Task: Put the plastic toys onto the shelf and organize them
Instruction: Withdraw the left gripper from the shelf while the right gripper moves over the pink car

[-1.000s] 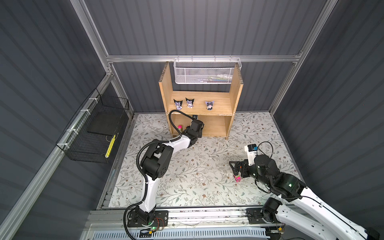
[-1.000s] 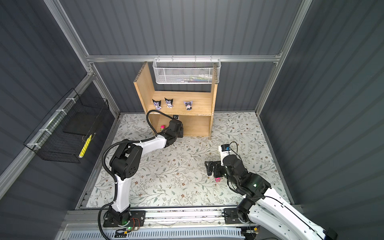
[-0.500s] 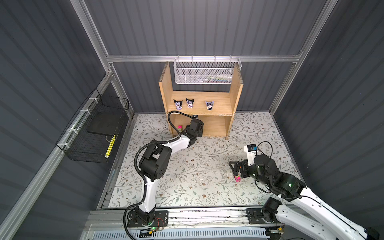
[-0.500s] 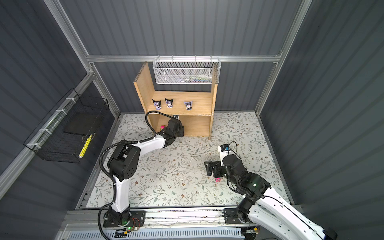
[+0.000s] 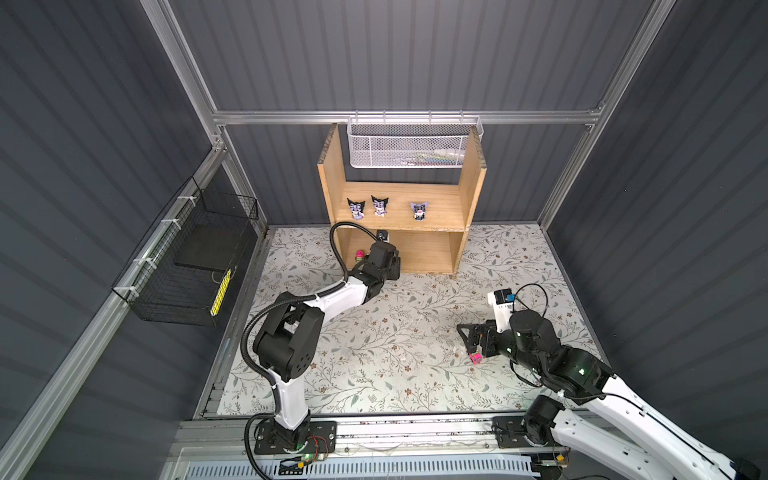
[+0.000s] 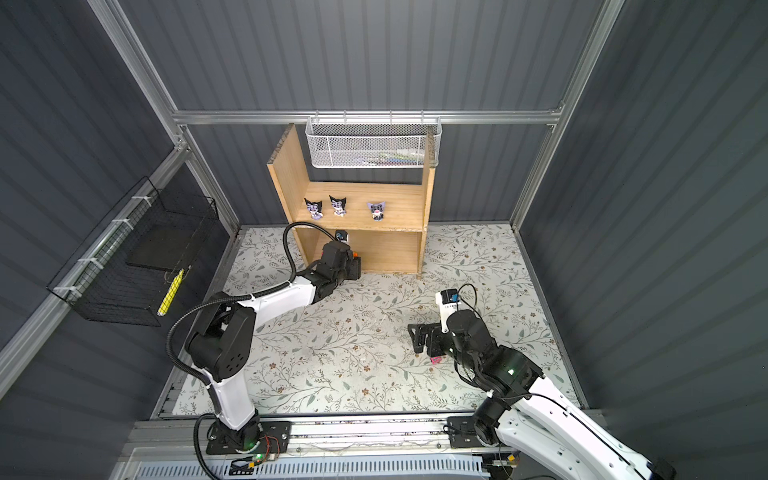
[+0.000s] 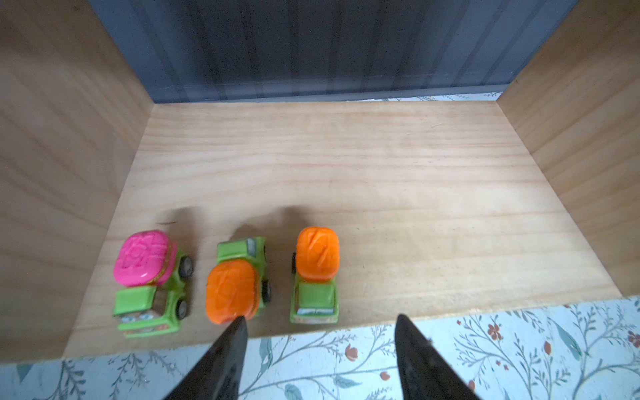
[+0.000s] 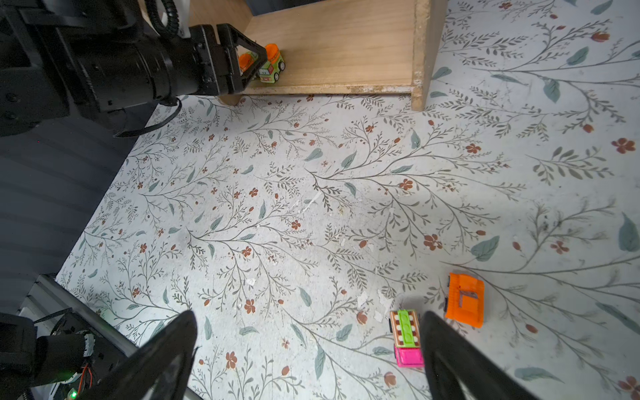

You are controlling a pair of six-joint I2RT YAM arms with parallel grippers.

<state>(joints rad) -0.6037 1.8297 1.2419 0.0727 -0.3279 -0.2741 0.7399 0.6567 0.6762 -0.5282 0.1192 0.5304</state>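
Shelf: The wooden shelf (image 5: pixel 330 183) stands at the back of the flowery surface (image 5: pixel 386 332).
Top board: Three purple-and-black toys with pointy ears stand up in a row. The corner figurine (image 5: pixel 356 208) and the middle figurine (image 5: pixel 380 205) are close together. The lone figurine (image 5: pixel 419 210) is a bit apart from them.
Bottom board: Three little green cars sit side by side near the front edge, close to one side wall. They are the pink-topped car (image 7: pixel 149 280), the middle orange-topped car (image 7: pixel 235 280) and the end orange-topped car (image 7: pixel 315 273). The middle one faces the back and the other two face the front.
Left end effector: The left end effector (image 7: pixel 320 322) is at the front edge of the bottom board. Its jaws are apart and hold nothing. The end orange-topped car sits just ahead of the gap. One fingertip (image 7: pixel 239 329) looks very near the middle orange-topped car, but I cannot tell if they touch.
Right end effector: The right end effector (image 8: pixel 308 320) is well above the surface, well apart from the shelf. Its jaws are spread wide and hold nothing.
Toys on the surface: The pink-and-green car (image 8: pixel 407 341) lies below the right end effector. The orange car (image 8: pixel 464 299) lies near it.
Baskets: A white mesh basket (image 5: pixel 411 149) hangs above the shelf. A black wire basket (image 5: pixel 187 266) hangs on the side wall.
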